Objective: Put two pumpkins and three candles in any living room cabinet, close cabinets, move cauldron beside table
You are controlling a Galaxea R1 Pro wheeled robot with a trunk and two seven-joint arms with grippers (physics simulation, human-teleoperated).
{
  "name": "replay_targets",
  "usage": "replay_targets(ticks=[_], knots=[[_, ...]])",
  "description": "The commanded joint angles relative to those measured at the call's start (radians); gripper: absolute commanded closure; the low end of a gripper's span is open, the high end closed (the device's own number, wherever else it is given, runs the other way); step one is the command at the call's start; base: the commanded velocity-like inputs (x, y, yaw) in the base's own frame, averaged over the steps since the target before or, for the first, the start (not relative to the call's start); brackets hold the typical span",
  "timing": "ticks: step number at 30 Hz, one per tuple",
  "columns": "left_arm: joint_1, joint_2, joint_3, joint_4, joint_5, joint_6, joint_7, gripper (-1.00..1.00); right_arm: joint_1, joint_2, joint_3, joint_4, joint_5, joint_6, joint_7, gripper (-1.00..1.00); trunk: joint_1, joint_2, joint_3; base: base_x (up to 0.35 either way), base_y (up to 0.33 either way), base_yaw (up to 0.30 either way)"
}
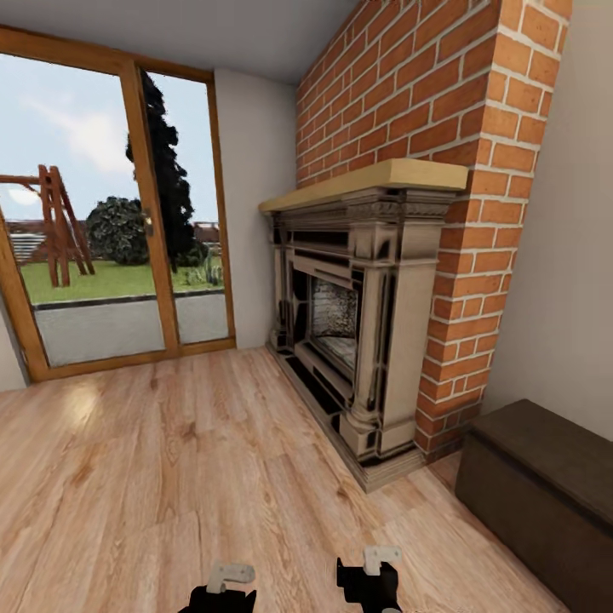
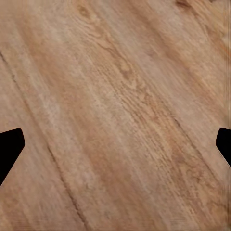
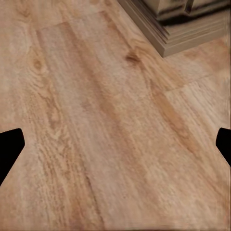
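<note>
A long, low dark-brown cabinet (image 1: 545, 485) stands against the right wall, past the fireplace, with its top and long front side facing me. The pumpkins, candles, cauldron and table are out of view. My left gripper (image 1: 226, 586) and right gripper (image 1: 375, 572) hang low at the bottom edge of the head view, above the floor. In the left wrist view the left gripper (image 2: 115, 144) is open, with bare floorboards between its dark fingertips (image 2: 9, 144). The right gripper (image 3: 115, 144) is open as well, over planks near the fireplace base.
A brick chimney with a stone fireplace (image 1: 366, 323) and a wooden mantel juts out from the right wall. Its plinth (image 3: 178, 33) lies close to my right arm. A glass patio door (image 1: 102, 221) fills the far left wall. Wooden floor (image 1: 170, 477) stretches ahead.
</note>
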Motion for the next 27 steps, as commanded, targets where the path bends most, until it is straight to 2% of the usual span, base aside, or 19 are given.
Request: replay_targets(ticks=[1,15,27], knots=[[0.000,0.001,-0.002,-0.002,0.010,0.005,0.003,-1.00,-0.001,0.000,0.009,0.001,-0.010,-0.004,-0.005,-1.00,0.000,-0.001,-0.001,0.000,0.010,-0.290],[0.000,0.001,-0.003,-0.003,0.016,0.002,-0.005,-1.00,-0.001,-0.003,0.008,0.001,-0.011,-0.004,-0.002,-1.00,0.000,-0.001,-0.001,-0.082,0.085,-0.291],[0.000,0.001,-0.004,-0.004,0.016,-0.008,-0.009,-1.00,-0.001,-0.003,0.008,0.001,-0.011,-0.006,-0.001,-1.00,0.000,-0.001,0.001,-0.037,0.015,-0.291]])
